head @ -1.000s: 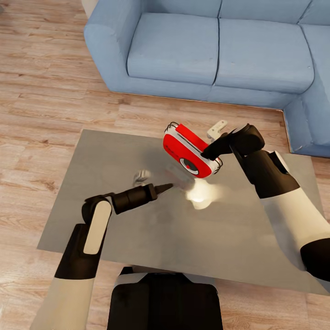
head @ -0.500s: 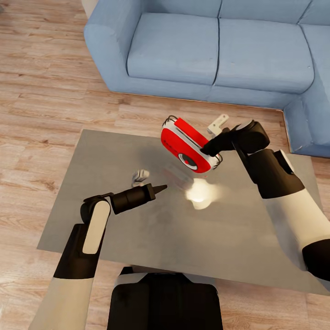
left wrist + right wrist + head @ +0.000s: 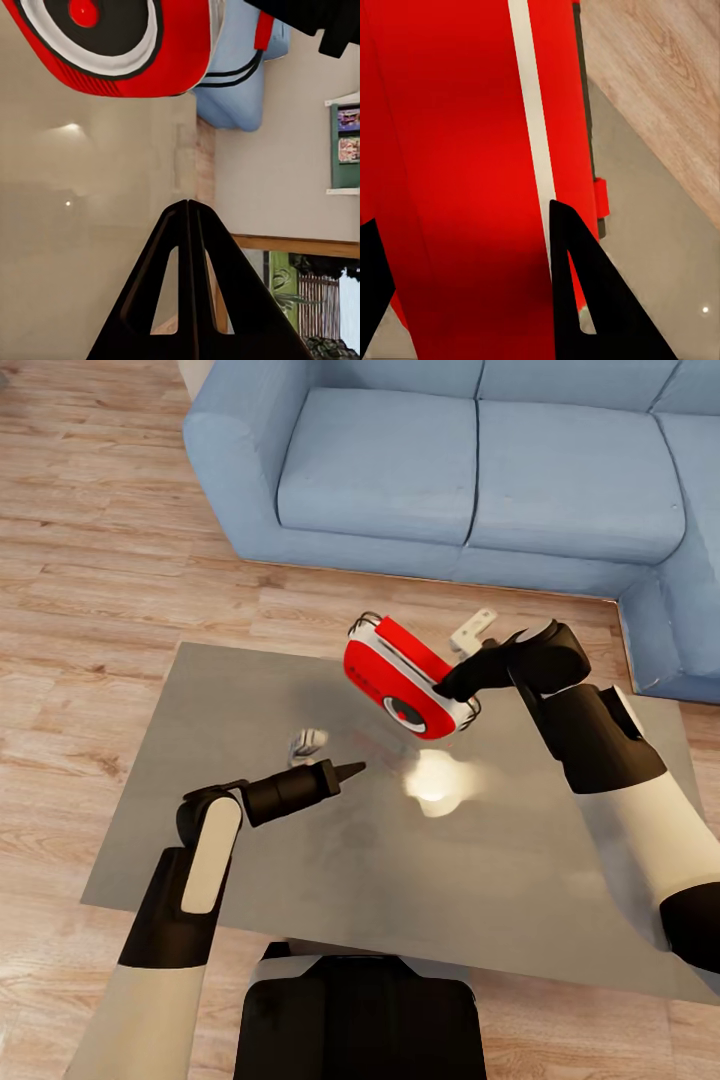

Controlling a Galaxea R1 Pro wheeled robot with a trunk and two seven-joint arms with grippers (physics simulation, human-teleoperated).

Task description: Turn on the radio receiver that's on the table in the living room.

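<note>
The red radio receiver [image 3: 400, 675] with white trim hangs tilted above the grey table [image 3: 250, 830], its round dark dial facing down toward me. My right gripper [image 3: 452, 682] is shut on the radio's edge; in the right wrist view the red body [image 3: 457, 150] fills the gap between the two black fingers [image 3: 585, 300]. My left gripper [image 3: 352, 768] is shut with nothing in it, low over the table, in front of and to the left of the radio. In the left wrist view its joined fingertips [image 3: 187, 217] point below the radio's dial [image 3: 90, 22].
A blue L-shaped sofa [image 3: 450, 470] stands beyond the table on the light wood floor [image 3: 90, 580]. A small white piece [image 3: 474, 628] sticks up at the radio's top edge. A light glare [image 3: 435, 780] and a small pale shape [image 3: 308, 742] show on the glossy top.
My right gripper has carried the radio a little higher and to the left, away from the table top. The left gripper drew back slightly to the left, then stayed still.
</note>
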